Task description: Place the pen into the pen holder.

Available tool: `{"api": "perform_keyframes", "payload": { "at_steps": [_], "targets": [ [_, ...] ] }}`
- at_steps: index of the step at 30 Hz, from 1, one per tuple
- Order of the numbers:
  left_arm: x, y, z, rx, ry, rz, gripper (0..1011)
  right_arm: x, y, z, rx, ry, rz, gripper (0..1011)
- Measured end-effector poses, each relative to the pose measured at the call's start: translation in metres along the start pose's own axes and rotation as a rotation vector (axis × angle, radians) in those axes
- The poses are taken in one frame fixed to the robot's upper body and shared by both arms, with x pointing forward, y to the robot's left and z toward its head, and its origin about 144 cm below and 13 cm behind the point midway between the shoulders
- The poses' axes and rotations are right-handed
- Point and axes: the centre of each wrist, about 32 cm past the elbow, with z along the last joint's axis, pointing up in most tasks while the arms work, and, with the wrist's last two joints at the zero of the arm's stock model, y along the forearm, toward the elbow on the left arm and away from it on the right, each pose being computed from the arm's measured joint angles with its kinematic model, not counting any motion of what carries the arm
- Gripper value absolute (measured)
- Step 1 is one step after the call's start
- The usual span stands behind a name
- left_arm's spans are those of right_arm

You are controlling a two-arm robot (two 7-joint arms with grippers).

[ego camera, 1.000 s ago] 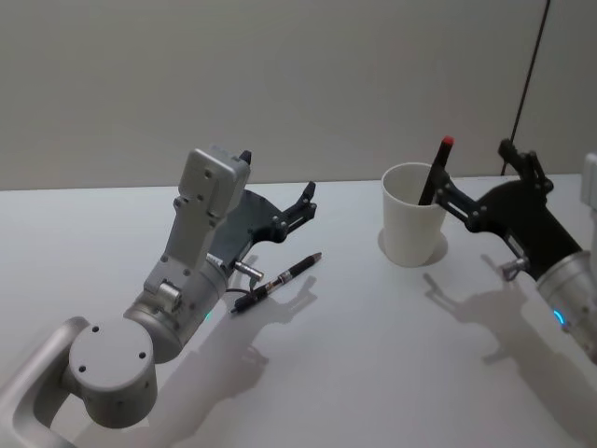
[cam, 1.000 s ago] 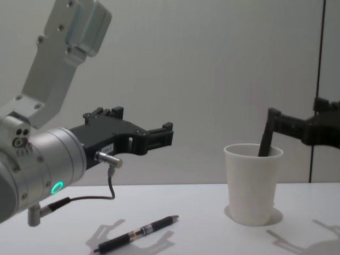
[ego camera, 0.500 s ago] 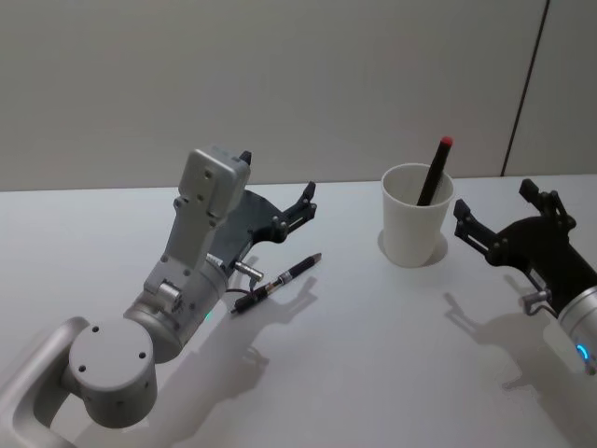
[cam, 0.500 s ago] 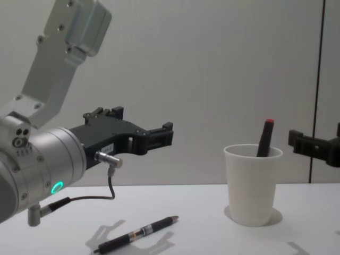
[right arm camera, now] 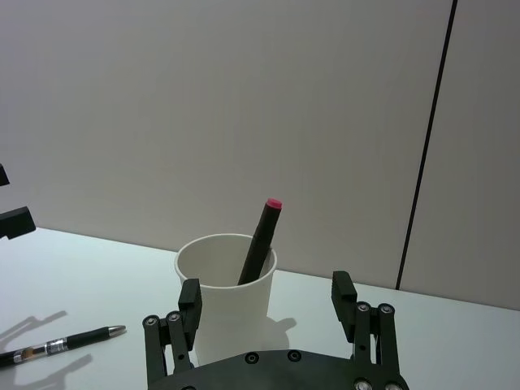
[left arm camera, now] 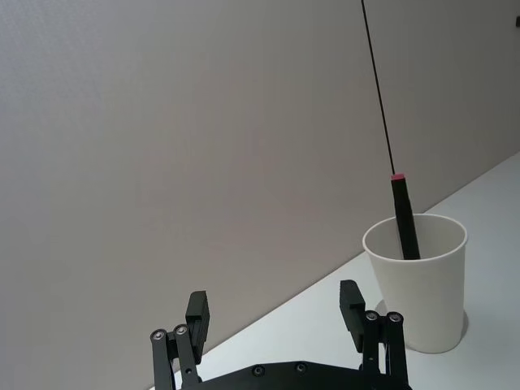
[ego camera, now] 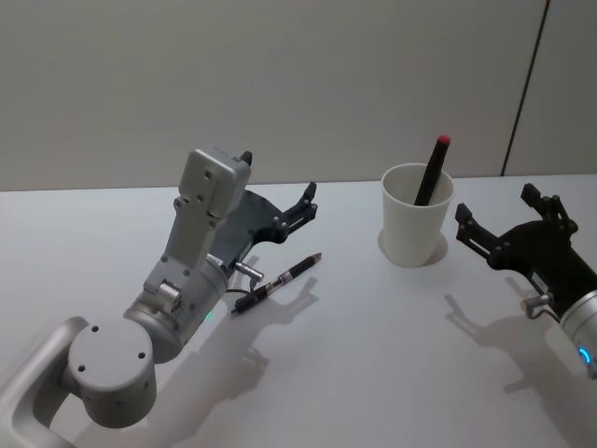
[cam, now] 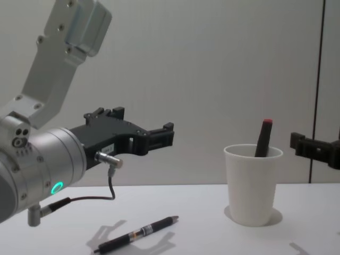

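The left end effector (left arm camera: 274,302) is held above the worktop (ego camera: 373,355) on the left side, pointing forward and to the right. Its fingers are spread apart and grasp nothing.

Just below and in front of it, a loose pen (ego camera: 277,280) lies flat on the worktop. Its long axis runs diagonally. The writing tip points away from the robot and to the right, toward the cup (ego camera: 415,229). The blunt end lies nearer the robot, close under the left arm. It touches neither end effector and lies well apart from the cup.

The cup stands upright on the worktop, right of centre. It holds one red-tipped pen (ego camera: 431,173). The pen's lower end is inside the cup, and its red end rises above the rim. Its long axis is steep but not vertical: the upper end leans to the right, with the shaft resting against the rim.

The right end effector (right arm camera: 266,286) is held to the right of the cup, near it but not touching. It points toward the cup. Its fingers are spread apart and empty.
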Motion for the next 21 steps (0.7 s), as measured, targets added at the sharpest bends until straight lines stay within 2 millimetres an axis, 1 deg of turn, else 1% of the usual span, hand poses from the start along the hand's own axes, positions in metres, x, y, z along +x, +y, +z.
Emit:
{"api": "perform_keyframes", "payload": {
  "at_steps": [9,21],
  "targets": [
    [0.007,0.002,0.0,0.0,0.008,-0.05,1001,0.0,0.0,0.0,0.0,0.0,0.001,1002],
    [0.022,0.012,-0.001,0.039,0.012,-0.109,1001,0.0,0.0,0.0,0.0,0.0,0.001,1001]
  ]
}}
